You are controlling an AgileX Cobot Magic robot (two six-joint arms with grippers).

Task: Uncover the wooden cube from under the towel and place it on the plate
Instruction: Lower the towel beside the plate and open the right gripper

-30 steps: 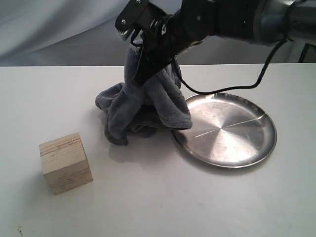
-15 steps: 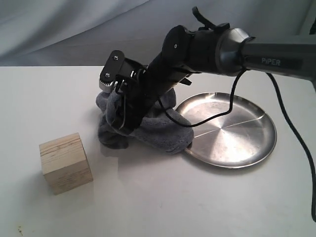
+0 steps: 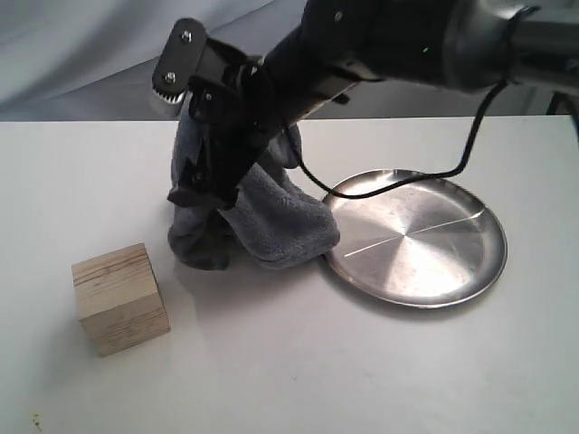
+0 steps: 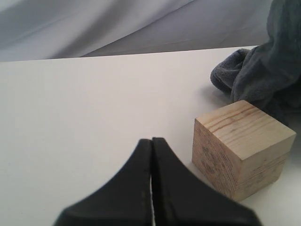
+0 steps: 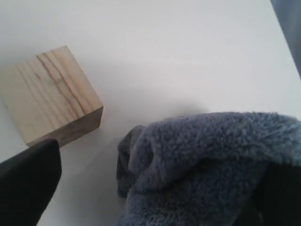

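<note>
The wooden cube (image 3: 120, 298) stands uncovered on the white table at the front left, also in the left wrist view (image 4: 242, 141) and the right wrist view (image 5: 49, 92). The dark grey towel (image 3: 276, 226) is heaped between the cube and the silver plate (image 3: 425, 244), its edge touching the plate's rim. My right gripper (image 3: 217, 181) reaches across over the towel's left side. Its fingers (image 5: 28, 179) stand wide apart, open, with towel (image 5: 202, 160) bulging between them. My left gripper (image 4: 151, 143) is shut and empty, low over the table beside the cube, and hidden from the exterior view.
The right arm and its black cable (image 3: 398, 176) hang over the plate's far rim. A grey cloth backdrop (image 3: 90, 45) runs behind the table's far edge. Bare white table (image 3: 317, 371) lies in front of the cube and the plate.
The right gripper lowered the towel onto the table beside the plate, then shifted left and rose slightly. The towel's bulk slid a little left. The cube stayed put.
</note>
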